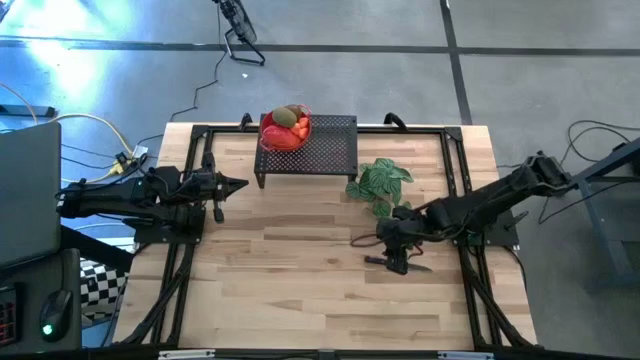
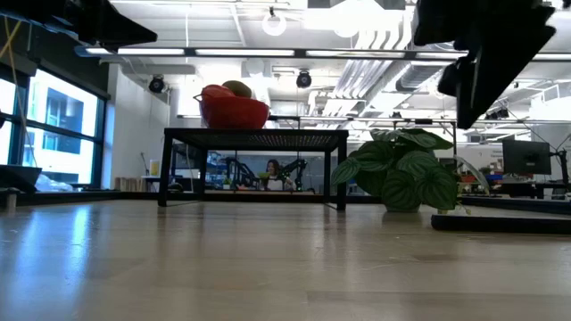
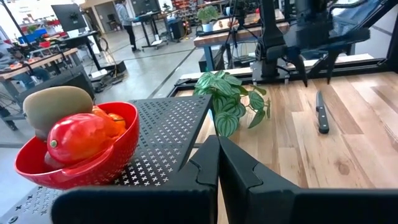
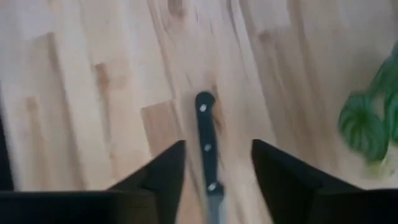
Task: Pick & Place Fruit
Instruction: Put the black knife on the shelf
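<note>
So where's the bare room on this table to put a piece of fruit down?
The front half of the table is bare wood, as is the stretch between the left gripper and the knife. It's crowded at the back and on the right: the black rack holding the red bowl, the plant, and the open right gripper over the knife.

Red bowl, black perforated stand

We see a surface of pale, smooth wood planks with a soft sheen. The rack is matt black perforated metal. The red bowl looks like glossy plastic, as does the red fruit. The knife has a smooth black handle.
</note>
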`<action>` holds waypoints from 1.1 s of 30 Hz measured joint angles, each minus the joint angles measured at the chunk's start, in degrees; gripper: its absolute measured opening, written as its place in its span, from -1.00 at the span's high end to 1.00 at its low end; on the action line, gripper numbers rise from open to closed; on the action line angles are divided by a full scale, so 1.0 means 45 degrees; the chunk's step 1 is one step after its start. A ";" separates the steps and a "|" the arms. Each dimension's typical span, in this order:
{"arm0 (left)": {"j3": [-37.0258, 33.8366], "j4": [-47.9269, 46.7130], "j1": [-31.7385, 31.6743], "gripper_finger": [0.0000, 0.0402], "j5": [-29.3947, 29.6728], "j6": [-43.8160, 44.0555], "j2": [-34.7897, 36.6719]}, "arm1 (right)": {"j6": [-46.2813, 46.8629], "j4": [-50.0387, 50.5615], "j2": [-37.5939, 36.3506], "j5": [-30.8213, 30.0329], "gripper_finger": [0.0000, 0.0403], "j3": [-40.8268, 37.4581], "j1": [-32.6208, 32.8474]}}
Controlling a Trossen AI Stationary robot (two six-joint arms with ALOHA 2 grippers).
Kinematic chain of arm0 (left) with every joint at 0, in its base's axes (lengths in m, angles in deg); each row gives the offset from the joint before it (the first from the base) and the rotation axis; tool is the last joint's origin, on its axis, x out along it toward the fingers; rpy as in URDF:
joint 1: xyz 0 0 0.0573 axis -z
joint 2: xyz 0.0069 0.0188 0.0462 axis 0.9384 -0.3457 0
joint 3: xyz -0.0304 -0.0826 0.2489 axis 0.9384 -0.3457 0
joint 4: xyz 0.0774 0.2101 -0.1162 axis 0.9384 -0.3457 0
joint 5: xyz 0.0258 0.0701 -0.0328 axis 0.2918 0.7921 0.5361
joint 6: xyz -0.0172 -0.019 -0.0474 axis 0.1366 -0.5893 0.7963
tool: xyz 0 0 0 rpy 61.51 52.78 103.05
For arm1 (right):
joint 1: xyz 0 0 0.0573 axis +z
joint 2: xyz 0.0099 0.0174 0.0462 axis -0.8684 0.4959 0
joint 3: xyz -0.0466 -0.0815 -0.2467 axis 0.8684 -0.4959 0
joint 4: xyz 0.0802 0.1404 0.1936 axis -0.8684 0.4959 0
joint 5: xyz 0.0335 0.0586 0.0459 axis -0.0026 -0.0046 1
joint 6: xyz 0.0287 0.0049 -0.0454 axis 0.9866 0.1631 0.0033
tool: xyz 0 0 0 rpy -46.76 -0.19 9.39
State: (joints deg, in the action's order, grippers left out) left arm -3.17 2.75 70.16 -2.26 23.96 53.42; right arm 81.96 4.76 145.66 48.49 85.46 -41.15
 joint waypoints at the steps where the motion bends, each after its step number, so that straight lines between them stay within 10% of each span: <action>1: 0.0000 -0.0006 -0.0001 1.00 0.0003 0.0008 -0.0001 | -0.0276 -0.0072 0.0005 -0.0148 0.01 -0.0003 0.0125; 8: 0.0000 -0.0013 -0.0002 1.00 0.0011 0.0027 -0.0001 | -0.1035 -0.0713 0.0520 -0.0821 -0.30 0.0005 0.0591; 33: 0.0000 -0.0067 -0.0004 1.00 0.0030 0.0041 -0.0004 | -0.0059 -0.0997 0.4376 -0.0433 -0.22 0.0007 0.0755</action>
State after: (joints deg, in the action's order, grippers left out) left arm -3.17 2.45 70.14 -2.12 24.14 53.40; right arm 81.70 0.28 165.35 46.55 85.49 -37.75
